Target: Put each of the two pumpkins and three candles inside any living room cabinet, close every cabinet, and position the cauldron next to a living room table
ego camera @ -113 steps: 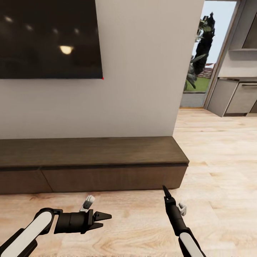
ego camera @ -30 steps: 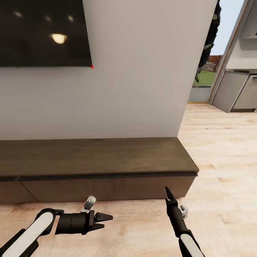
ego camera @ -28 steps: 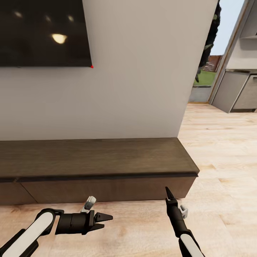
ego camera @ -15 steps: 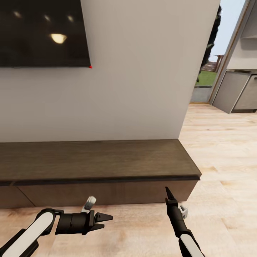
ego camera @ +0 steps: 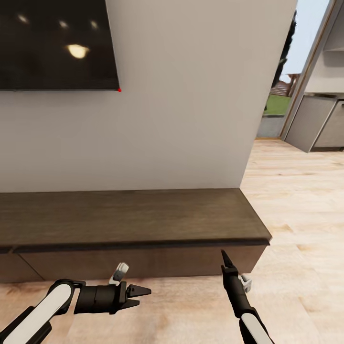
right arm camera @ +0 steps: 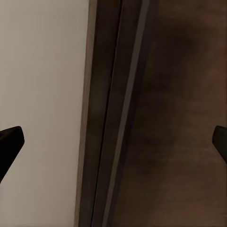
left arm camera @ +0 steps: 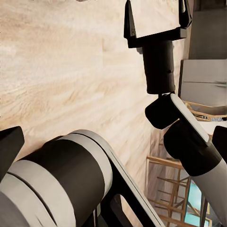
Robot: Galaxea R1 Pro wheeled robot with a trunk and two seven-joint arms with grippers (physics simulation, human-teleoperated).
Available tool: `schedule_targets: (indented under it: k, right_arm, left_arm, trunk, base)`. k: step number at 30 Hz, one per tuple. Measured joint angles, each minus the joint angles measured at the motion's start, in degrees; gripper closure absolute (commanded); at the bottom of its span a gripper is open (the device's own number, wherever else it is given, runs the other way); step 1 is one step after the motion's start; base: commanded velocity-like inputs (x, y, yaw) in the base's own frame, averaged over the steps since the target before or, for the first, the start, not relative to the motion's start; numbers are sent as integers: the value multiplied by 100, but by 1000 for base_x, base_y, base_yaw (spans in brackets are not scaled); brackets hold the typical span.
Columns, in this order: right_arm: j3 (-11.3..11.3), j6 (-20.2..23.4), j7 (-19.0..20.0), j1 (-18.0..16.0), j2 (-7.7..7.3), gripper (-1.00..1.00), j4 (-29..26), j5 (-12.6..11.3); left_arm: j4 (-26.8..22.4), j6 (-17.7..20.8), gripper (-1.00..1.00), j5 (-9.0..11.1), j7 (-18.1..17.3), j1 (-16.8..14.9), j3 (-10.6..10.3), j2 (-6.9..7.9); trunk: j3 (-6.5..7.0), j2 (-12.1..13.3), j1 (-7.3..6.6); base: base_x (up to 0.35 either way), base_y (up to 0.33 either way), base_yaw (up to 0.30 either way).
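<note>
Cabinet (ego camera: 129, 217) is sitting closed across mid-frame; left gripper (ego camera: 139, 295) and right gripper (ego camera: 224, 258) are hovering at bottom, both spread wide, holding nothing.

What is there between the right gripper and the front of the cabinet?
Nothing stands there. In the head view the right gripper points at the closed front of the cabinet, and between them is just a short stretch of bare wooden floor.

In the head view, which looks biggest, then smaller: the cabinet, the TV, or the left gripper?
1. The cabinet, widest across the picture.
2. The TV, cut off by the edge, so its rank is unsure.
3. The left gripper, smallest though nearest the camera.
</note>
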Motion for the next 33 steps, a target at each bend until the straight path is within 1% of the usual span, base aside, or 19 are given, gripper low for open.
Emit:
schedule_targets:
  k: [11, 22, 24, 26, 30, 33]
  right_arm:
    - [-2, -1, 0, 0, 0, -100, 0, 4]
    - [2, -23, 22, 0, 0, -100, 6, 3]
    - [4, -25, 139, 0, 0, -100, 12, 4]
    - [5, -26, 338, 0, -5, -100, 19, 6]
    - [5, -26, 437, 0, -8, -100, 122, -8]
    - [5, -25, 471, 0, -9, -100, 206, -18]
  left_arm:
    - [0, 0, -100, -5, 3, 0, 0, -2]
    - [0, -2, -100, 4, -5, 0, 3, -3]
    - [0, -3, -100, 1, -5, 0, -1, -6]
    - [0, -1, -100, 1, -5, 0, -21, -4]
    - [0, -1, -100, 4, -5, 0, -33, -1]
    - [0, -2, -100, 1, -5, 0, -41, -5]
  trunk:
    - [0, 0, -1]
    - [0, 0, 1]
    - [-44, -2, 6]
    - [-88, -5, 11]
    - [-89, -5, 11]
    - [-155, -9, 19]
  base:
    - [85, 0, 0]
    - [10, 0, 0]
    - [0, 0, 0]
    - [0, 0, 0]
    - [0, 0, 0]
    - [0, 0, 0]
